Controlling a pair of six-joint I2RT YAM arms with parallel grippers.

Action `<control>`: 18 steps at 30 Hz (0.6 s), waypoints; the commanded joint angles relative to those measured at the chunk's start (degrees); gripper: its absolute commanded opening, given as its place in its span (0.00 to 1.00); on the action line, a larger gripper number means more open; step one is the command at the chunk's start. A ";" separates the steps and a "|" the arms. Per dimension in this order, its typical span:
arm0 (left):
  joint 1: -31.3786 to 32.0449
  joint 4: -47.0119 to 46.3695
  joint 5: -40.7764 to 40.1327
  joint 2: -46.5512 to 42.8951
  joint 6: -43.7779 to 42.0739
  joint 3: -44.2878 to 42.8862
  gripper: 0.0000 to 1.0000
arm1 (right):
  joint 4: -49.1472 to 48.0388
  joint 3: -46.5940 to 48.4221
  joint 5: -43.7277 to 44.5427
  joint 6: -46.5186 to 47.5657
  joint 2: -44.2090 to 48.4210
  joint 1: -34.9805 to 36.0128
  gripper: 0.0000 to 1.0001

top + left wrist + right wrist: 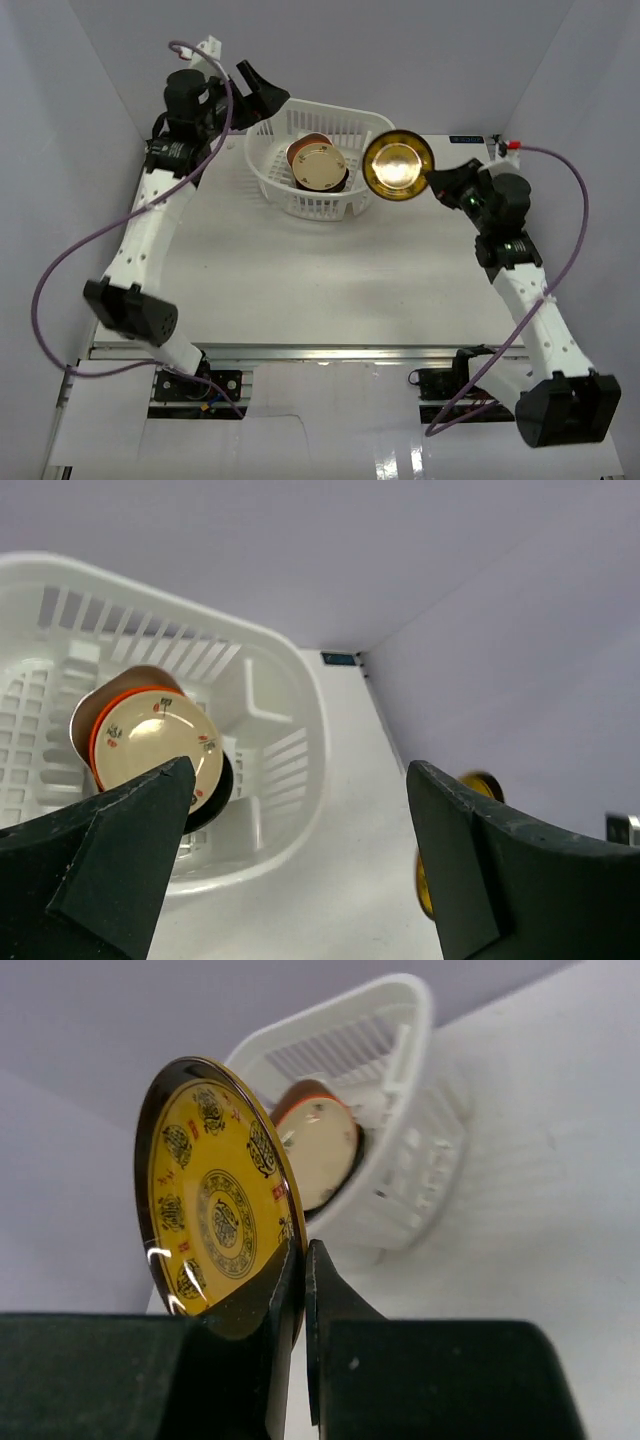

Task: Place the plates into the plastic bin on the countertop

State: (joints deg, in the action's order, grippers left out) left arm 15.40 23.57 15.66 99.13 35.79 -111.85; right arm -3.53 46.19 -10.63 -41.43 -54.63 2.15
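Observation:
The white plastic bin (270,175) stands at the far middle of the countertop (320,270). It holds a stack of plates (318,165) with a cream plate (155,740) on top. My right gripper (432,184) is shut on the rim of the patterned gold plate (397,166) and holds it in the air by the bin's right end. That plate shows edge-on to tilted in the right wrist view (215,1210). My left gripper (262,92) is open and empty, raised behind the bin's left end.
White walls close in the countertop on the left, far and right sides. A metal rail (320,352) runs along the near edge by the arm bases. Purple cables loop off both arms.

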 commanded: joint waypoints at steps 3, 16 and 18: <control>0.16 -2.04 -3.09 -23.78 -6.87 25.90 0.98 | -3.60 21.98 6.93 6.79 -19.31 17.15 0.08; 0.25 4.37 -7.40 -59.14 -11.27 64.56 0.98 | 8.80 58.81 9.76 13.22 -57.33 22.72 0.15; 0.25 4.99 -7.31 -60.02 -11.53 65.44 0.98 | 12.12 62.24 8.71 13.22 -61.36 22.81 0.30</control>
State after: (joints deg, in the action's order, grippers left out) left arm 15.55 28.05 9.41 42.37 25.87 -46.06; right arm 4.97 102.10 -1.69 -29.56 -113.80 24.67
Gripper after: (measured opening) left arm 0.977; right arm 0.250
